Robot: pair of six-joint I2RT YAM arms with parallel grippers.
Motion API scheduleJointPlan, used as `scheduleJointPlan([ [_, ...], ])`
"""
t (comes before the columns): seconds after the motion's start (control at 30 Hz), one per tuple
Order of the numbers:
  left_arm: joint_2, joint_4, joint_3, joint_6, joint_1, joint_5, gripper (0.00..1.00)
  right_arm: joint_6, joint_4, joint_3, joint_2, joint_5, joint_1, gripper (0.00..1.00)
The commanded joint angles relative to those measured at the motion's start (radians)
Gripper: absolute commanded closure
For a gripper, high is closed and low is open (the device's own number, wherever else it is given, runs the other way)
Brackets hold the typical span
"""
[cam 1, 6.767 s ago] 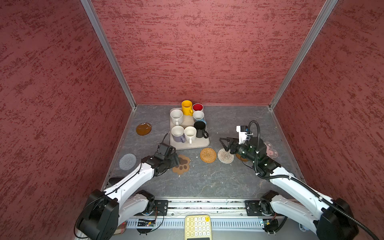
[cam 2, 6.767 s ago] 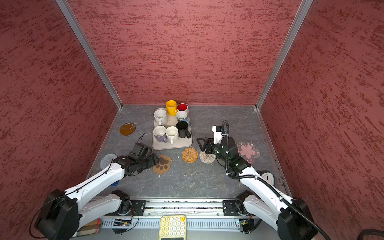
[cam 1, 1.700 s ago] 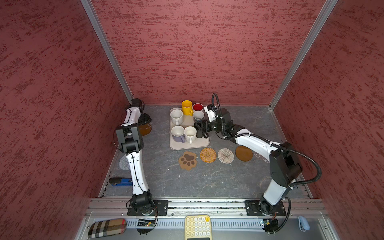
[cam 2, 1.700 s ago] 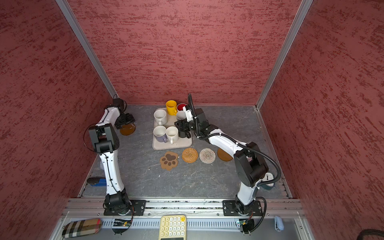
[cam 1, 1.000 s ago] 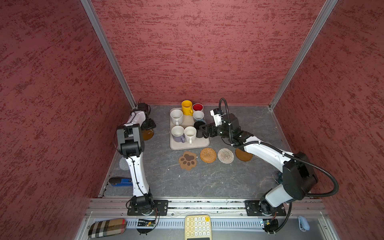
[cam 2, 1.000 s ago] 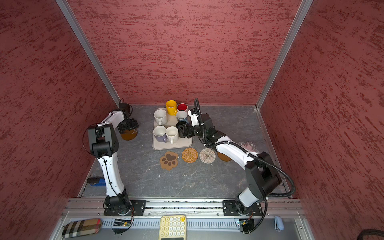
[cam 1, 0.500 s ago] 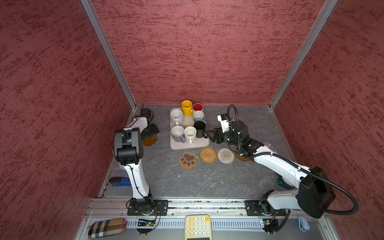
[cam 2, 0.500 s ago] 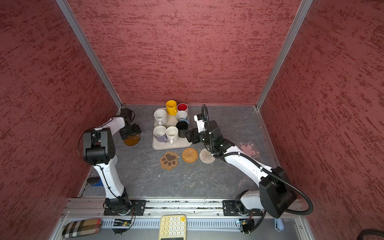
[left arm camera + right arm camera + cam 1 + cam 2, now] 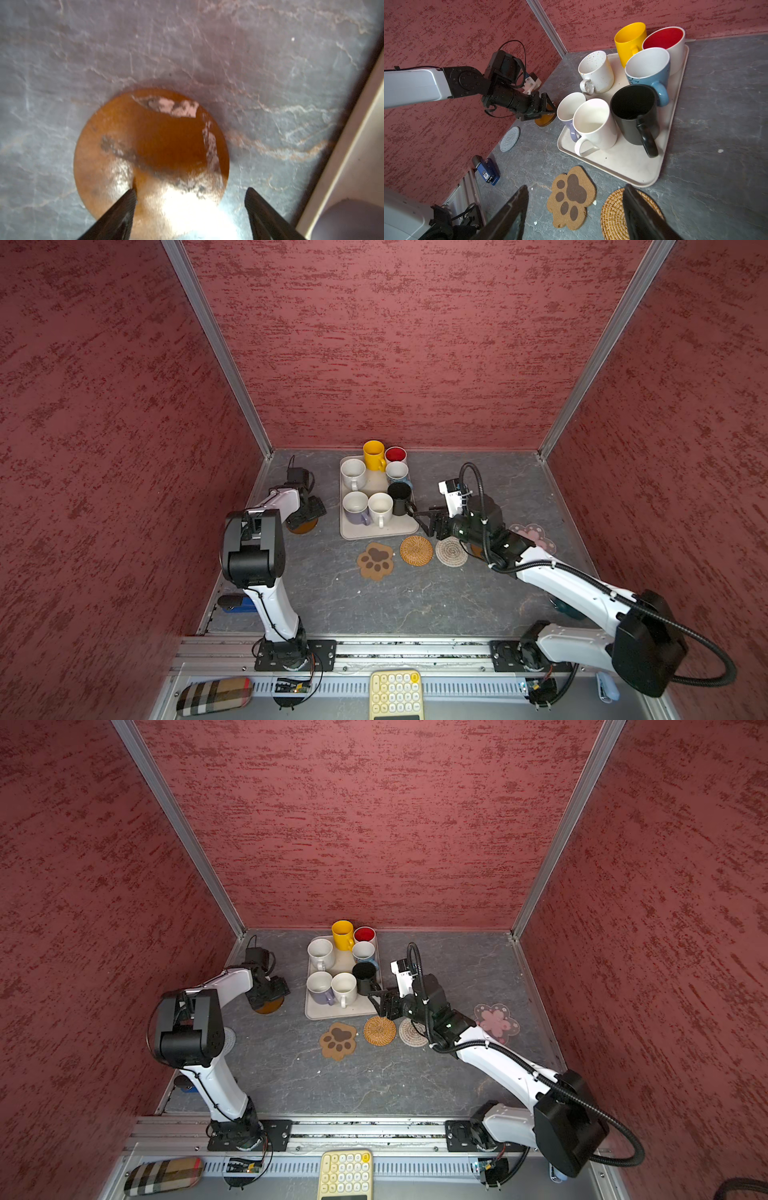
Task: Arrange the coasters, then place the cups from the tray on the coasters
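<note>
Hovering my spread left gripper [image 9: 309,512], I am covering the amber coaster [image 9: 304,527], left of centre in a top view, tray [image 9: 368,531] just to its right.

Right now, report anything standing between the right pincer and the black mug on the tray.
Nothing visible does. The right pincer hangs open beside the tray, and the black mug sits at that edge, handle toward it. Only the low rim lies between.

Cups [image 9: 380,505] on tray [image 9: 376,531]; paw coaster [image 9: 376,561], rattan coaster [image 9: 416,550] before tray.
</note>
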Motion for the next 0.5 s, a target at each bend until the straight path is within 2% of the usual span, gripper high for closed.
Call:
scheduleJointPlan([
  [0.0, 0.006, -0.030, -0.045, -0.020, -0.002, 0.049, 0.17, 0.005, 0.006, -0.010, -0.026, 0.028, 0.015, 0.28],
  [0.23, 0.002, -0.104, 0.061, 0.044, 0.013, 0.018, 0.16, 0.016, 0.020, -0.016, -0.011, 0.019, 0.022, 0.28],
  [0.47, 0.076, -0.120, 0.156, 0.092, 0.051, 0.019, 0.15, -0.003, 0.012, -0.001, 0.013, 0.038, 0.023, 0.28],
])
